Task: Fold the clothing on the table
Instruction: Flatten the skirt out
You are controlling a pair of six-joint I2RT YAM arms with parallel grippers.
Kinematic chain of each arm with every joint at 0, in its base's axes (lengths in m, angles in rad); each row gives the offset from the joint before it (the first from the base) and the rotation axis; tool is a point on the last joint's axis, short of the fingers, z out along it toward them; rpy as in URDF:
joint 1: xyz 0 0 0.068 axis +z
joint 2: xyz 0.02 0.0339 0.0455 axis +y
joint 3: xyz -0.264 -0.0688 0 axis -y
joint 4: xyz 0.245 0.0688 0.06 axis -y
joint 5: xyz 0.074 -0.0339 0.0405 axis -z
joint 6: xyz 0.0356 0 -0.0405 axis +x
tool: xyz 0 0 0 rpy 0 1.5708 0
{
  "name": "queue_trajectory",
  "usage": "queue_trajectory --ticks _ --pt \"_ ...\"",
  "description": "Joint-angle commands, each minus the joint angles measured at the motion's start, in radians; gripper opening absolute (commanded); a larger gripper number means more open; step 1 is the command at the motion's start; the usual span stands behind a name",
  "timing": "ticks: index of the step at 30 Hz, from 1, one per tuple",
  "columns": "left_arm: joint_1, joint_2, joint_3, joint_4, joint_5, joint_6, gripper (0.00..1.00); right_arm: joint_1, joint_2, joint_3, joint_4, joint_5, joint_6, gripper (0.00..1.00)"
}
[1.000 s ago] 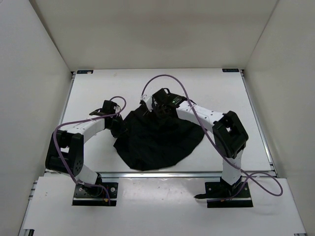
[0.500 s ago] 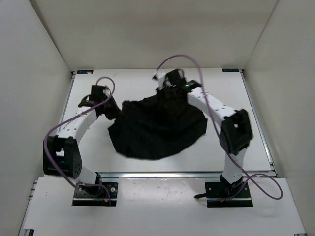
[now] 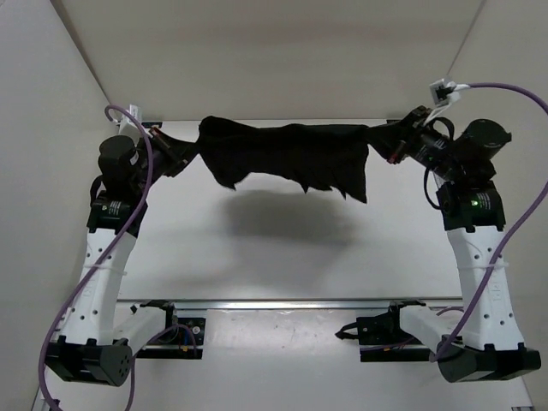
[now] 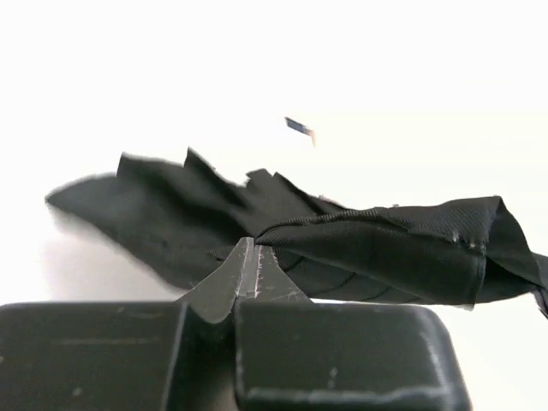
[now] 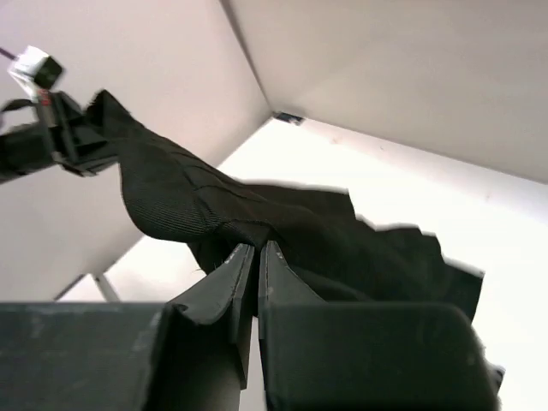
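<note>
Clothing (image 3: 287, 158) spans left gripper (image 3: 169, 149) to right gripper (image 3: 396, 145).

Left wrist view: clothing (image 4: 368, 248) left end blurred, right end cut off by frame edge; small dark speck (image 4: 299, 128) at upper centre too blurred to identify. Top view: fingertips of left gripper (image 3: 174, 153) and right gripper (image 3: 390, 142) indistinct against black cloth.

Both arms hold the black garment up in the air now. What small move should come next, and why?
Probably lower both grippers together. The left gripper and right gripper are shut on opposite ends of the clothing, which hangs stretched above the table; it must lie flat before folding.
</note>
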Motion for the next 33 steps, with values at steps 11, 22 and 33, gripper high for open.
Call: queue_trajectory --ticks 11,22,33 --pt "-0.003 0.148 -0.058 0.225 0.081 -0.138 0.00 0.001 0.259 -0.072 0.419 -0.359 0.362 0.00" --pt "0.042 0.472 0.399 0.256 0.187 -0.179 0.00 -0.025 0.672 0.597 0.332 -0.451 0.417 0.00" --pt "0.013 0.161 -0.402 0.346 0.187 -0.100 0.06 -0.121 0.393 -0.203 0.276 -0.394 0.291 0.04"
